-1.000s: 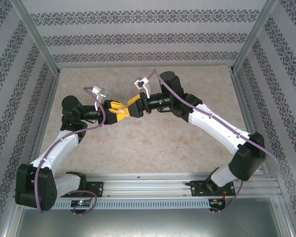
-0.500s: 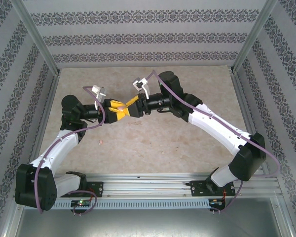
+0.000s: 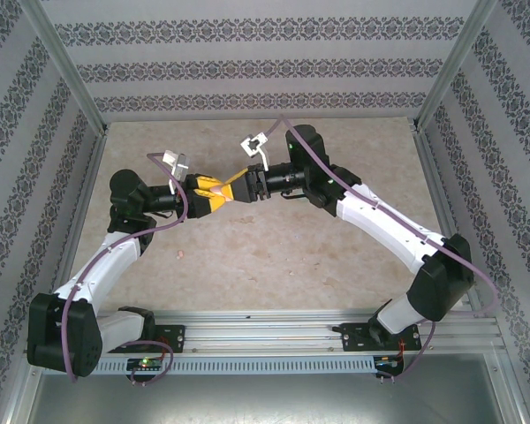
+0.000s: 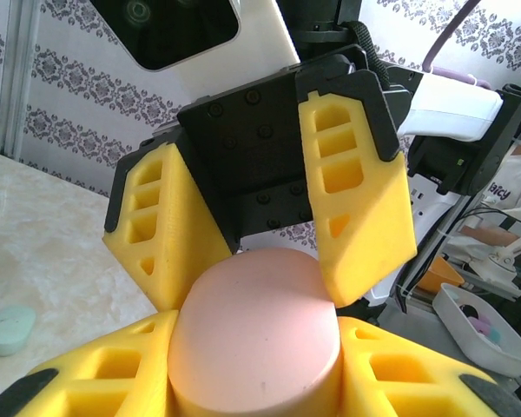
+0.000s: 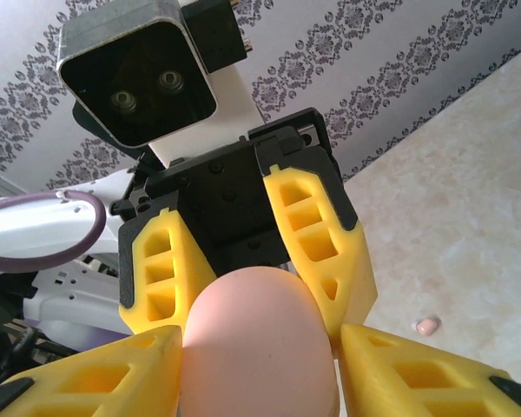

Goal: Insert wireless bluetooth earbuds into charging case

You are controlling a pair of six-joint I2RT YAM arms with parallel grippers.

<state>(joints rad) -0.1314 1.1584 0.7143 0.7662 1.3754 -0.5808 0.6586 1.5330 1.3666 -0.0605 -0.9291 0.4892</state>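
Right gripper (image 3: 238, 185) has closed in since a second ago; both grippers are on the pink case (image 4: 256, 339) now.
I see the left gripper (image 3: 210, 193) clamped on one end and the right jaws pressed against the other, case held above the table (image 3: 291, 256). One pink earbud (image 3: 180, 254) lies on the table, well apart from the case, toward the left arm's base.

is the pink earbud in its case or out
Out: a pink earbud lies loose on the table, away from the pink case.
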